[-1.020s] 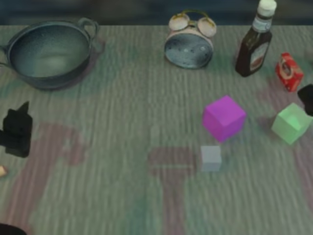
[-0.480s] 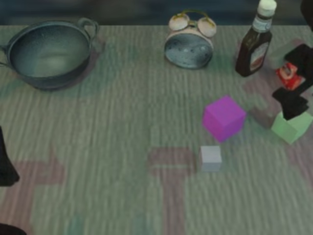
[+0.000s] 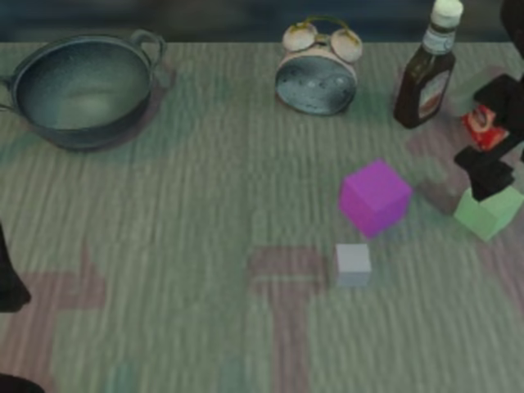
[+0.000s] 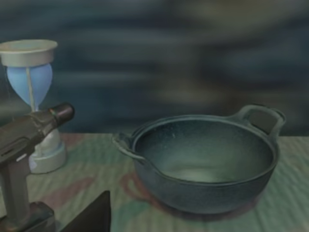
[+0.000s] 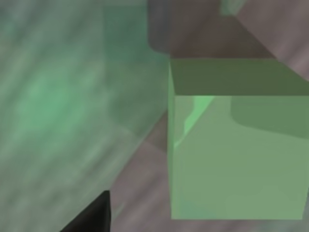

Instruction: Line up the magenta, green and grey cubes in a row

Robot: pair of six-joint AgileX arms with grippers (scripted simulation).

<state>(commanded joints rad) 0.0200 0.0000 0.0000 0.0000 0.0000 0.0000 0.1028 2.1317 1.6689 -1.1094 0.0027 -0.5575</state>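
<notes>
On the mottled tabletop [image 3: 205, 205], the right end effector [image 3: 489, 176] covers the green cube [image 3: 485, 214], grip unclear, no print legible.

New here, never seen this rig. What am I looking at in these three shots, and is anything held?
It is a simulated table with two robot arms. The top view looks down from overhead; each wrist view comes from a camera on that arm. On the table: magenta cube, grey cube just in front of it, green cube at the right edge, plus a pan, alarm clock, sauce bottle and red carton. The right gripper is over the green cube, which fills the right wrist view; no grip is visible. The left arm sits parked at the left edge, facing the pan, an hourglass and a drill.
</notes>
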